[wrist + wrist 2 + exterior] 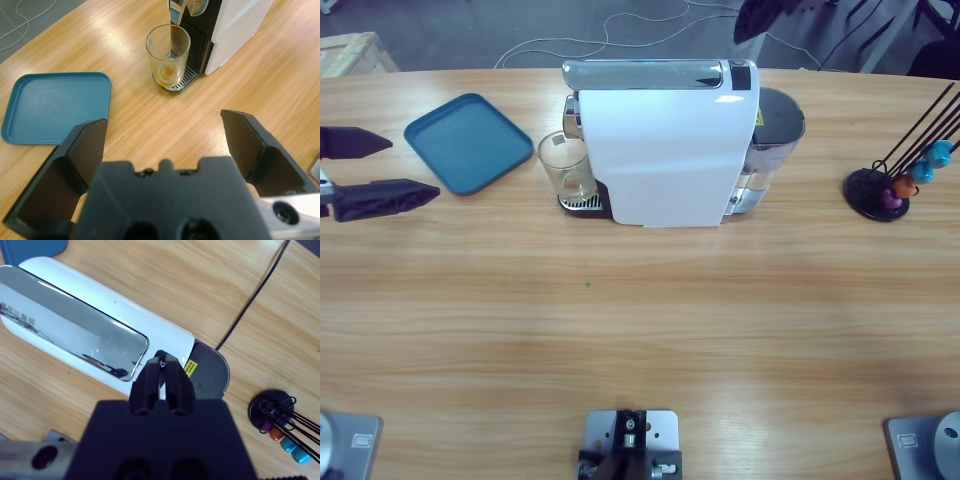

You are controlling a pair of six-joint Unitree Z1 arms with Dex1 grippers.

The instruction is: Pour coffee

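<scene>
At the far left edge of the high view, the left end effector (370, 172) is hovering above the worktop (640, 330) with its 2 black jaws spread wide and nothing between them. Just to its right, a blue tray (468, 141) is lying flat. Next along, a clear glass (566, 166) is standing upright on the drip grille of a white coffee machine (670, 140), under the spout — the coffee (168, 73) is sitting as a shallow tan layer at the bottom of that glass. Right of the machine, a black capsule stand (885, 190) is holding a few coloured capsules. From the right wrist view, the right end effector (161, 371) is hanging over the machine's chrome top — jaws pressed together, gripping nothing.
</scene>
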